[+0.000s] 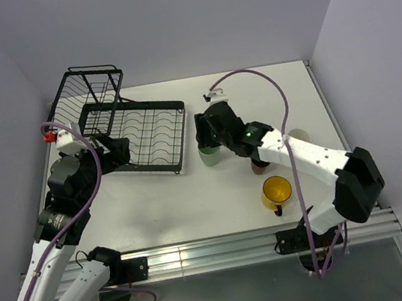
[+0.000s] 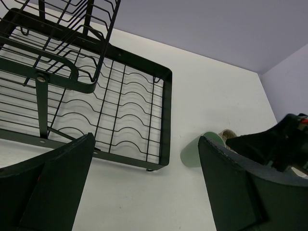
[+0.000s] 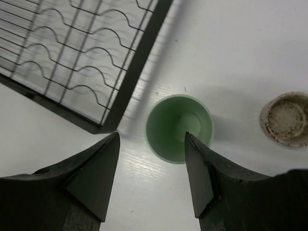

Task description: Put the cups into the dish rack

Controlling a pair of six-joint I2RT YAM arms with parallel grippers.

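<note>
Tumbler (image 1: 210,157) right of rack (image 1: 182,138), handled mug (image 1: 276,192) nearer

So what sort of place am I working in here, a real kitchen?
Probably a lab test cell, not a kitchen: a white table boxed in by plain walls, an aluminium rail along the near edge, and only a dish rack and a few cups as props.

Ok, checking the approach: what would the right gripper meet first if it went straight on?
The right gripper would likely meet the pale green tumbler first, probably its rim; depth is hard to judge.
</note>
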